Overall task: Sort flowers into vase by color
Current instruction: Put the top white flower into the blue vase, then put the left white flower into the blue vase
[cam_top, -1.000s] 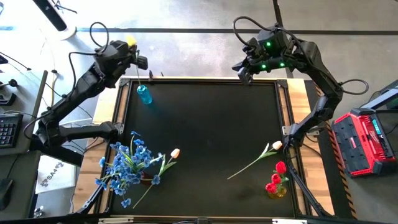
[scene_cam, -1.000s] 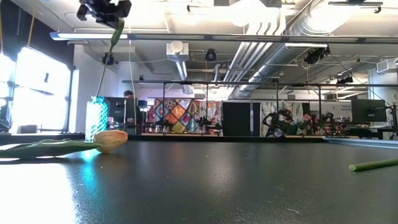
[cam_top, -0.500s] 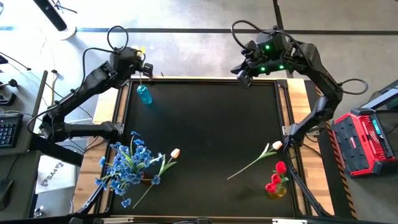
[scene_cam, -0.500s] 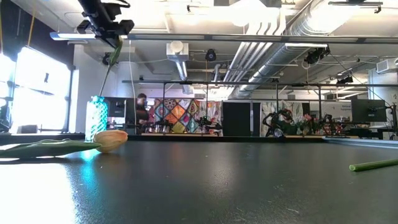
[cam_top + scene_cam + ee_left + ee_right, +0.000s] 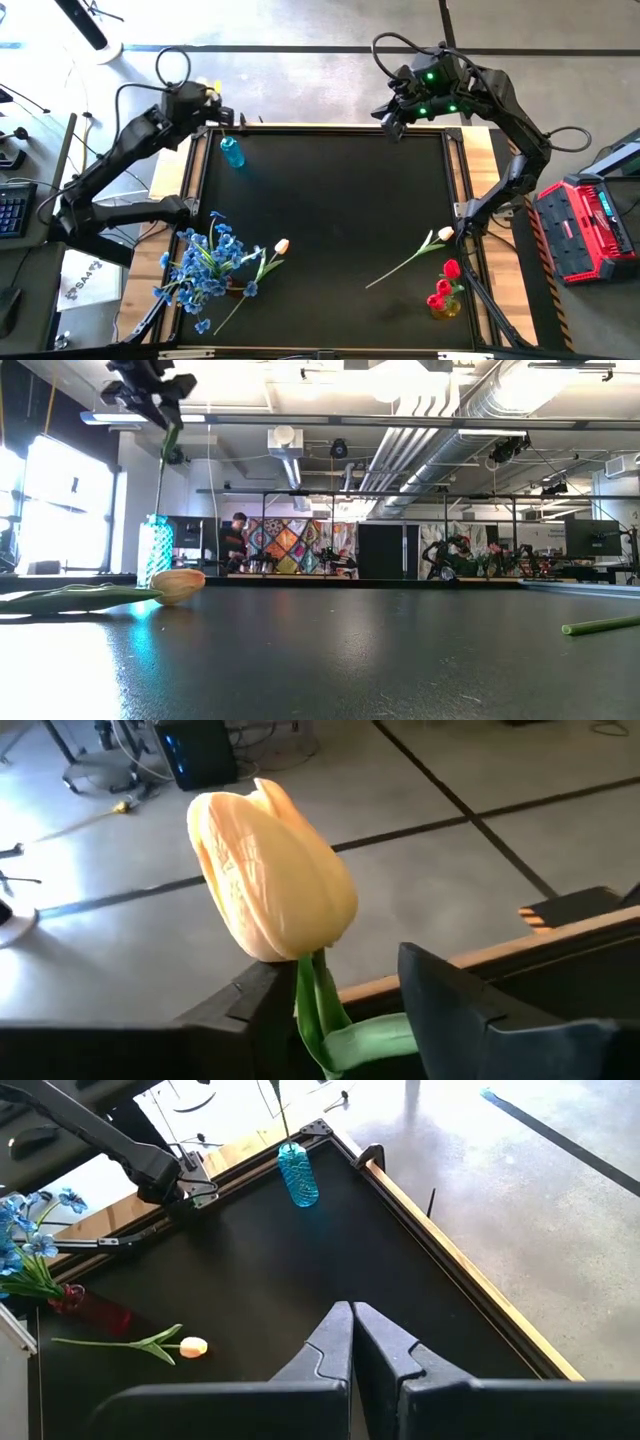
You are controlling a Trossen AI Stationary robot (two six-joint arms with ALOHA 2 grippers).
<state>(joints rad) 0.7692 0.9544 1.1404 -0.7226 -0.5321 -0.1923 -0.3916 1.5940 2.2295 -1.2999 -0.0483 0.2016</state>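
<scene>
From above, the left gripper [image 5: 213,103] hangs over the far left corner of the black table [image 5: 340,210], just beyond the blue vase [image 5: 232,152] standing there. A cream-yellow tulip [image 5: 212,88] shows at its tip. The right gripper [image 5: 392,118] waits over the far edge of the table. Near the front left, a red vase [image 5: 237,288] holds the blue blossom sprays [image 5: 203,270], with a loose tulip [image 5: 281,245] beside it; another loose tulip [image 5: 443,234] lies near the yellow vase of red tulips [image 5: 444,290] at the front right.

At table height, the left gripper [image 5: 150,382] is high above the blue vase [image 5: 154,550], and a green stem [image 5: 165,460] runs straight down from it into the vase mouth.

The left wrist camera shows the yellow bloom [image 5: 272,870] upright between the parted fingers [image 5: 470,1005], its stem against one finger, so the grip looks loosened rather than firm.

The right wrist camera shows its own fingers [image 5: 330,1350] pressed together, holding nothing.

The risk: if the stem catches on a finger as the arm pulls away, the tulip could lift out or tip the light vase.
</scene>
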